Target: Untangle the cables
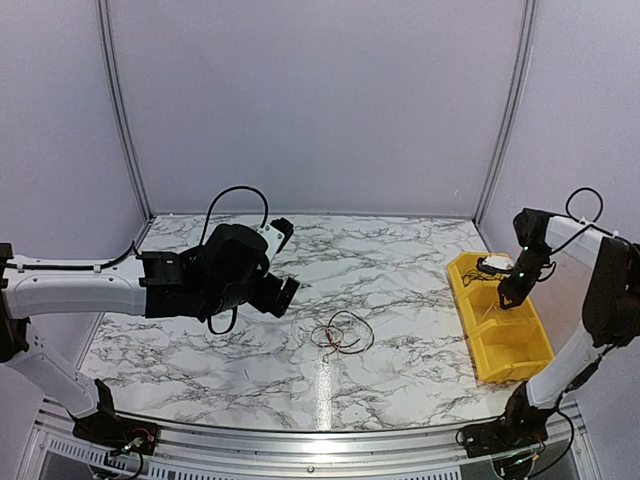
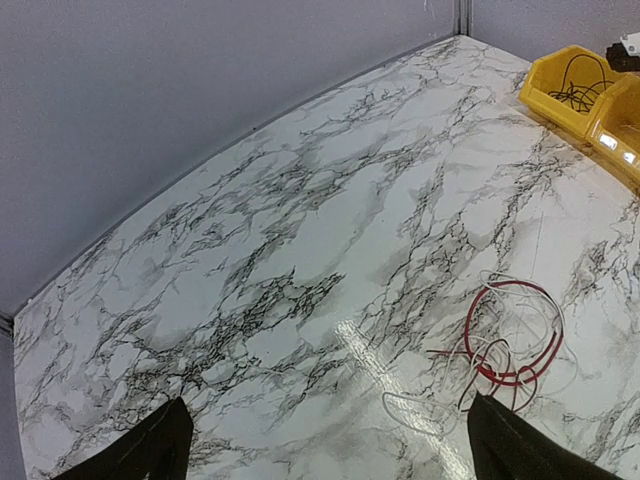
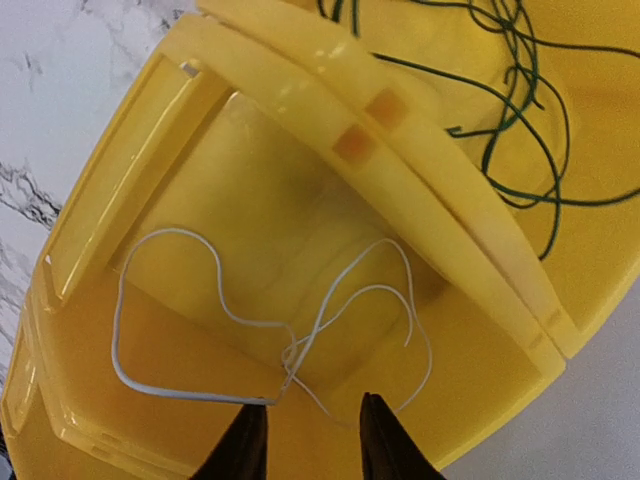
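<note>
Right gripper (image 3: 312, 425) barely parted over bin (image 3: 90, 210), left gripper (image 2: 325, 430) wide; white wire (image 3: 180, 232) could snag right fingertip on lift-off.

1. I see a white marble-patterned table (image 1: 400, 260) with dark veins
2. A plain pale grey back wall (image 1: 320, 100) rises behind it, side walls (image 1: 50, 120) on either hand
3. Thin metal posts (image 1: 120, 100) mark the rear corners
4. Light leaves a bright glare streak (image 1: 322, 392) near the table's front edge

Overhead view: cables (image 1: 340, 333) too fine to separate strand by strand. Wrist views: left hand (image 2: 330, 445), right hand (image 3: 312, 445) and yellow bin (image 2: 548, 88) cropped by frame edges.
</note>
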Robot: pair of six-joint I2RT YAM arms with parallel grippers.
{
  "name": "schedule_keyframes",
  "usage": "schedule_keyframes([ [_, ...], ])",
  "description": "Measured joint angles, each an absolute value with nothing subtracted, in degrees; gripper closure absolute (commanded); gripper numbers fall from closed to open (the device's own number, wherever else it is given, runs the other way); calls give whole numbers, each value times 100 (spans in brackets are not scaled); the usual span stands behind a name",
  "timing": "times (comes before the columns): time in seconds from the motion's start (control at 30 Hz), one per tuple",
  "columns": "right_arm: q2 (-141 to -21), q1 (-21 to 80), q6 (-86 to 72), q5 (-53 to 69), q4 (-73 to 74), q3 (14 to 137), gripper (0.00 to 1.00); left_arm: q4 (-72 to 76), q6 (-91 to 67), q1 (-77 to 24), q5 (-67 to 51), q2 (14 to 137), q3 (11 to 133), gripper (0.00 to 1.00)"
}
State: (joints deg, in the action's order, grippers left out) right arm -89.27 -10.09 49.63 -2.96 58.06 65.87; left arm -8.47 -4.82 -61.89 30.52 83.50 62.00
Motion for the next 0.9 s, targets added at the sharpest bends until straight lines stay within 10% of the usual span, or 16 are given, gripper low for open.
schedule_keyframes([
  [0.43,-8344,-213,4388,530,6204,8003,58,-867,-429,-6189,2368,8353,6200,21],
  [0.9,-8068,1984,2757,3841,2547,6556,60,-585,-3323,-5837,1494,9203,5966,32],
])
